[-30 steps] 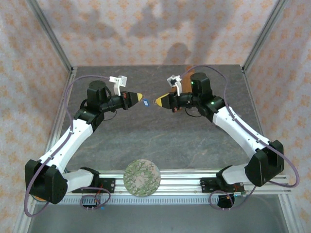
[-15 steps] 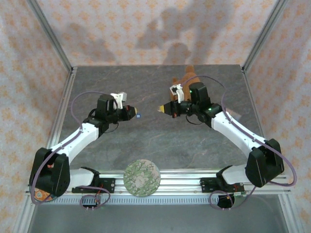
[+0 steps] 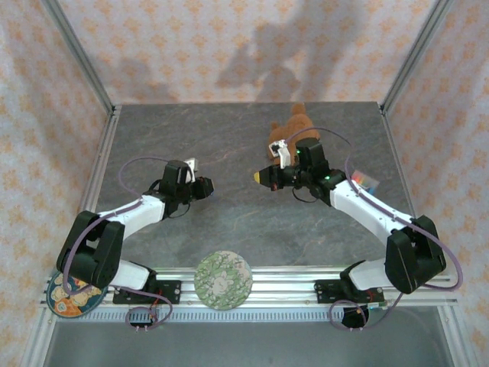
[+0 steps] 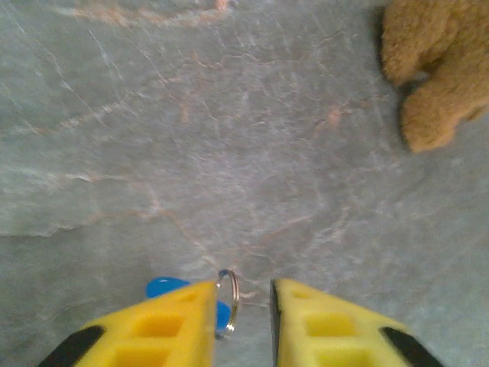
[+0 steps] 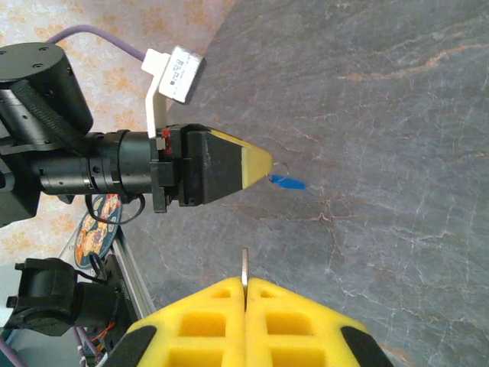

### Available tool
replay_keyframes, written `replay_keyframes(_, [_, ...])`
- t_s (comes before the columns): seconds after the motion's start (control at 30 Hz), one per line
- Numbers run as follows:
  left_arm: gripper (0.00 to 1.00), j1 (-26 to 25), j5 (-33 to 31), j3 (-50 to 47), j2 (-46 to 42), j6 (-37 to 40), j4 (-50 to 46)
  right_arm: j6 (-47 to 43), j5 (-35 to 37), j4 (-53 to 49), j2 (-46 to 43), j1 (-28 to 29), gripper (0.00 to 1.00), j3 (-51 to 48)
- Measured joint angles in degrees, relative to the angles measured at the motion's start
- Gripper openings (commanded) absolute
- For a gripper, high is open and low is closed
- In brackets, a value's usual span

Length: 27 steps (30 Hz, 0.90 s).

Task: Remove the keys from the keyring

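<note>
Left gripper (image 4: 244,304) stands parted around the keyring (image 4: 234,290) while right gripper (image 5: 245,287) pinches a key (image 5: 244,264), a plush toy on the table (image 5: 382,115) beyond.

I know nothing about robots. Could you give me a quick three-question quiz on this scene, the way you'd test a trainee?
1. True or false: the right end effector is shut on a thin metal piece.
2. What stands between the fingers of the left end effector? A) a coin B) a metal ring with a blue tag C) a screw
3. Fill in: the plush toy beyond the right end effector is ____ in colour.

Key: 1 true; 2 B; 3 brown.
</note>
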Motion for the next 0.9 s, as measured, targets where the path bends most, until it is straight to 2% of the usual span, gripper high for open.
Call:
replay_keyframes(0.1, [0.42,0.02,-2.36,-0.59,-2.56,-0.24,-0.42,0.17,0.90,0.13,0.07,0.00,0.00,-0.74])
replay_keyframes(0.23, [0.43,0.02,-4.37,-0.59,-8.33,-0.15,-1.03,0.42,1.88,0.66,0.87,0.00,0.00,-1.44])
replay_keyframes(0.6, [0.48,-2.49,-4.79,-1.36,-20.96,-0.57,-2.84,3.52,11.41,5.79,4.90,-0.63,0.00,-9.92])
replay_keyframes(0.9, [0.49,-2.75,-4.79,-2.54,-23.08,-0.61,-4.31,6.75,18.60,11.45,11.23,-0.74,0.00,-13.14])
